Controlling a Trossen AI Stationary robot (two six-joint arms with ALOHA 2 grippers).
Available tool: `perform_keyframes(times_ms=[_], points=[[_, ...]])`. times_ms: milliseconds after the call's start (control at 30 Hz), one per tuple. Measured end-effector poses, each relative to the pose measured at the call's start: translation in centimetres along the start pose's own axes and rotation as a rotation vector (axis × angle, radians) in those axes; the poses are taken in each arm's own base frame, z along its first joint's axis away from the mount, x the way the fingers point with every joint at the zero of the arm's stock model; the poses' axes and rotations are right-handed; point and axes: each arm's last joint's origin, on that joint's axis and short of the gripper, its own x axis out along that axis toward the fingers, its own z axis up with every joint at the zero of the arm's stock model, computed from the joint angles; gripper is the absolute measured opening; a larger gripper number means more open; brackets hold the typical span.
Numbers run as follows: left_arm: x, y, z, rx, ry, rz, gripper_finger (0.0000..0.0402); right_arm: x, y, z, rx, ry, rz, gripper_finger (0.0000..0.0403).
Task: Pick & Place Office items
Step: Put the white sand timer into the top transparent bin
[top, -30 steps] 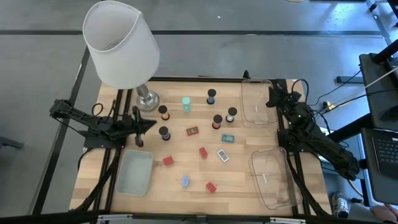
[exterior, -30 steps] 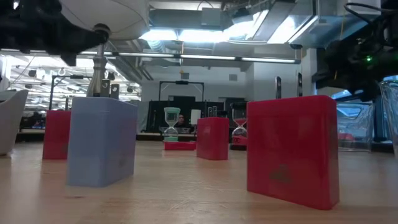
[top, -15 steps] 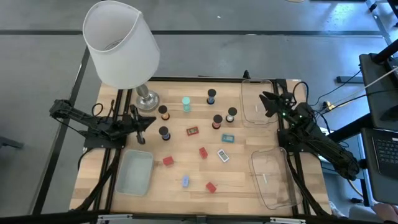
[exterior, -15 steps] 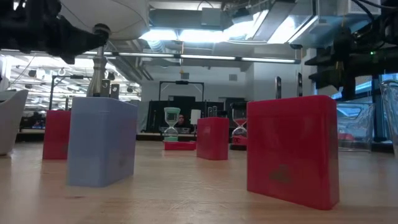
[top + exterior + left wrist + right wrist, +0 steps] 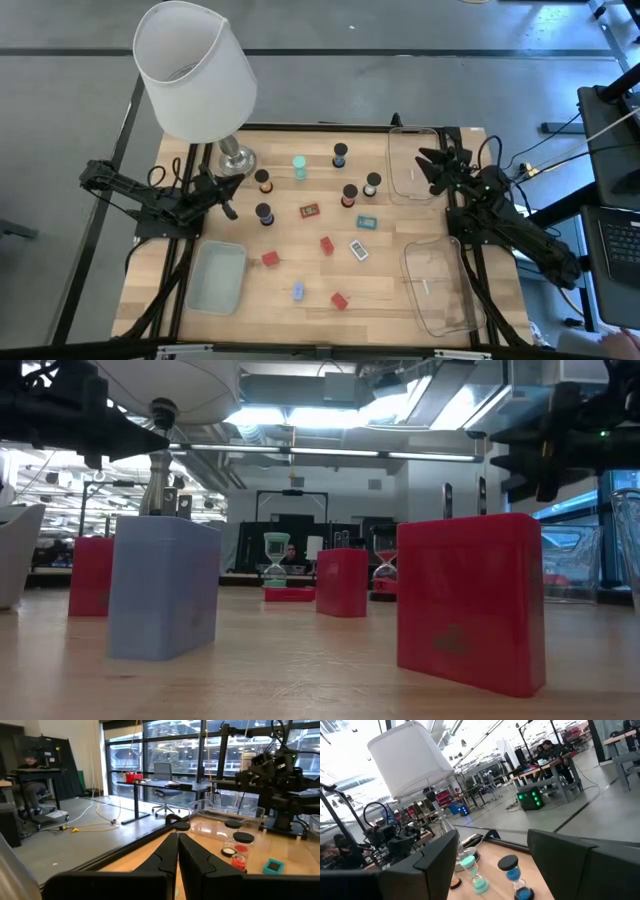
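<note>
A: Where are the office items [image 5: 326, 244] lying?
B: Scattered over the table [image 5: 390, 290], between the two arms.

A: And the grippers?
B: The left gripper [image 5: 228, 190] is hovering beside the lamp [image 5: 195, 72], fingers clenched on nothing. The right gripper [image 5: 428, 166] is hanging over a clear tray [image 5: 400, 190], jaws parted and empty.
</note>
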Motion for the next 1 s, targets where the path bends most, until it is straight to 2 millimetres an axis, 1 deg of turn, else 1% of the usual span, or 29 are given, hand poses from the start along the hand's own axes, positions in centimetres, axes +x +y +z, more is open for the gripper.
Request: perform_keyframes(times_ms=[67, 233, 300, 367, 500, 600, 767, 867, 1000], points=[[0.0, 0.0, 0.0, 0.0, 0.0, 0.0, 0.0011, 0.2, 0.2, 0.5, -0.006, 0.009, -0.006, 0.0245], [0.0, 0.0, 0.0, 0.0, 0.0, 0.0, 0.0013, 1.2, 1.7, 3.5, -0.067, -0.006, 0.002, 0.0245], [0.0, 0.0, 0.0, -0.001, 0.0, 0.001, 0.0013, 1.9, 2.2, 4.6, -0.098, 0.022, 0.006, 0.0245], [0.0, 0.0, 0.0, -0.001, 0.0, 0.002, 0.0015, 2.9, 2.5, 5.0, -0.105, 0.085, 0.004, 0.0245], [0.0, 0.0, 0.0, 0.0, 0.0, 0.002, 0.0023, 5.3, 2.7, 4.8, -0.123, 0.232, -0.012, 0.0245], [0.0, 0.0, 0.0, 0.0, 0.001, 0.001, 0.0033, 7.1, 2.8, 4.0, -0.164, 0.321, -0.031, 0.0245], [0.0, 0.0, -0.1, 0.008, 0.005, 0.001, 0.0056, 9.8, 4.0, 3.2, -0.246, 0.438, 0.033, 0.0251], [0.0, 0.0, -0.1, 0.008, 0.005, 0.001, 0.007, 10.9, 4.8, 2.6, -0.301, 0.521, 0.077, 0.0274], [0.0, 0.0, -0.1, 0.014, 0.009, 0.001, 0.0084, 11.8, 6.0, 1.4, -0.404, 0.616, 0.155, 0.0321]])
